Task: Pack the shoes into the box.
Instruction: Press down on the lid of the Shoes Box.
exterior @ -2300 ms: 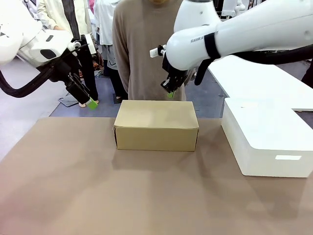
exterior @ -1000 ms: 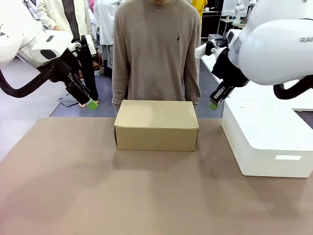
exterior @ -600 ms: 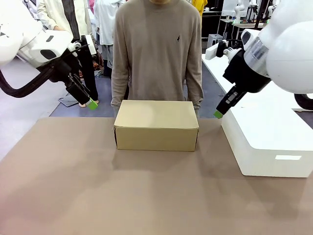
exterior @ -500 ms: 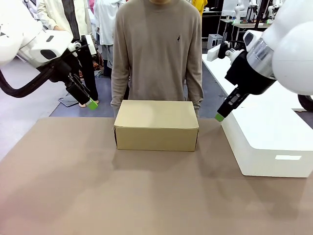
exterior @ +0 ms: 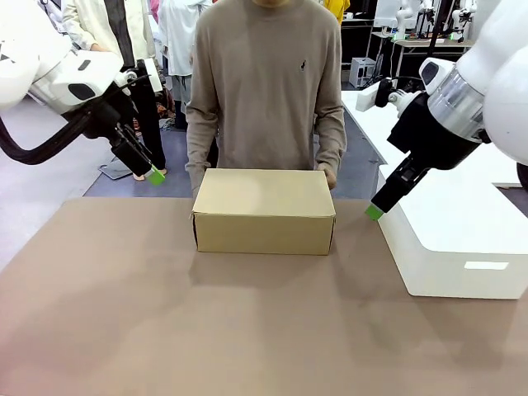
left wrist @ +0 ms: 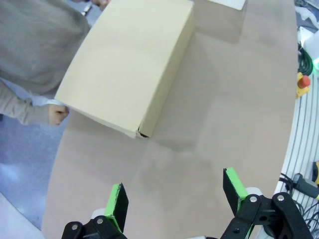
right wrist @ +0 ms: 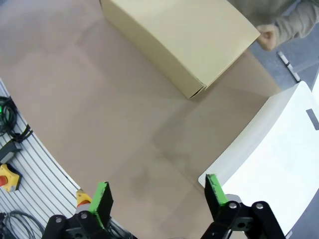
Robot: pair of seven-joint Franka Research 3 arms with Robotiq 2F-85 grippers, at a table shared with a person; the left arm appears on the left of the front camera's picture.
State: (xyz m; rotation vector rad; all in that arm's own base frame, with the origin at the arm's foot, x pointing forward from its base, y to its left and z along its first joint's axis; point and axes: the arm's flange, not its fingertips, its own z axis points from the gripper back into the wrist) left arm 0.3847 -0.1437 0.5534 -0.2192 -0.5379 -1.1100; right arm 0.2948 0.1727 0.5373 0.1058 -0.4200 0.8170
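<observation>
The tan cardboard box (exterior: 264,210) sits lid-down in the middle of the far half of the table, also in the left wrist view (left wrist: 129,64) and the right wrist view (right wrist: 184,40). The shoes are hidden. My left gripper (exterior: 152,174) hangs open in the air off the box's far left, its green pads (left wrist: 118,198) wide apart with nothing between them. To the box's right, my right gripper (exterior: 375,211) is open and empty (right wrist: 157,191), high above the table near the corner of the white box (exterior: 454,239).
A person stands behind the box with a hand (exterior: 328,175) at each back corner (left wrist: 57,114) (right wrist: 269,36). The big white box takes up the table's right side (right wrist: 284,149). Bare brown tabletop (exterior: 247,322) spreads in front of the box.
My right arm swung from above the box's back edge out to the right and slightly up, and its gripper opened. The person's hands came up to the box's back. The left arm stayed still.
</observation>
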